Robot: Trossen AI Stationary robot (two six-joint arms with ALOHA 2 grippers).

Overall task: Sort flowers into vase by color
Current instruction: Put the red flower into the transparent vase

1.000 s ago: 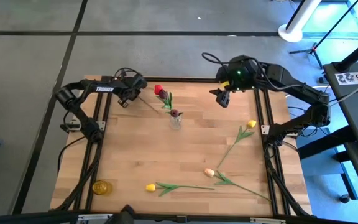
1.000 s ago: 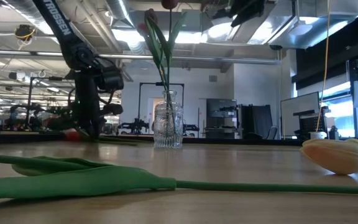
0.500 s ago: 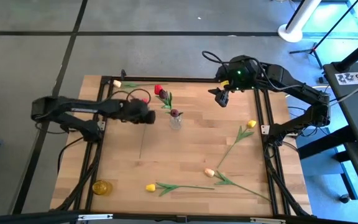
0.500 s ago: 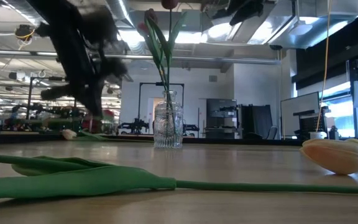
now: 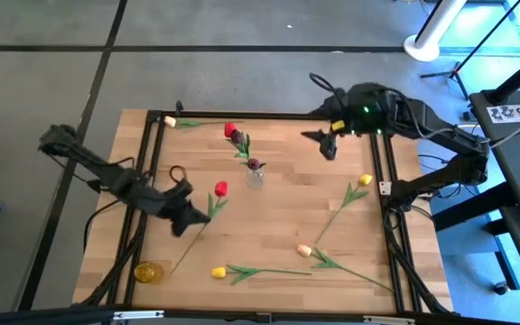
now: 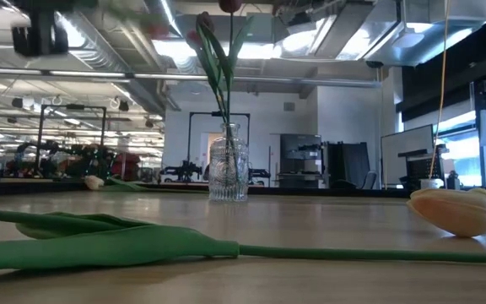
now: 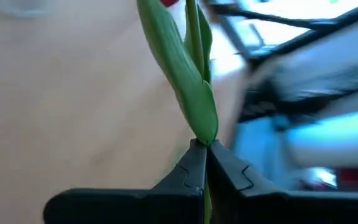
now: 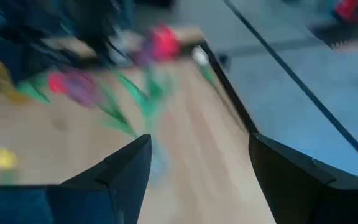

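Note:
My left gripper (image 5: 191,216) (image 7: 205,147) is over the table's left middle, shut on a red tulip (image 5: 220,189) whose thin stem slants toward the near edge. The clear glass vase (image 5: 255,175) (image 6: 228,171) stands at the far middle and holds a red tulip (image 5: 232,132) and a maroon one (image 5: 254,164). A cream tulip (image 5: 171,121) lies by the far edge. Yellow tulips (image 5: 365,181) (image 5: 218,272) and a peach one (image 5: 304,249) (image 6: 450,209) lie flat on the table. My right gripper (image 5: 329,146) (image 8: 197,155) hangs open over the far right and holds nothing. My left gripper pinches the red tulip between its two fingers (image 7: 191,168), on the stem at the base of a green leaf (image 7: 202,124), below the head. The fingers lie across the stem. The tulip is lifted, with its head pointing away from the gripper and its long stem trailing toward the near edge (image 5: 177,262).
A small round yellow container (image 5: 149,272) sits at the near left corner. Black frame rails (image 5: 147,171) (image 5: 388,208) run along the table's left and right sides. Bare wood lies between the vase and the near tulips (image 5: 269,217).
My left gripper has swept from the far left beside the vase toward the near edge, carrying the red tulip up off the table and along with it. The cream tulip at the far edge has come into sight. My right arm has swung slightly toward the table's right.

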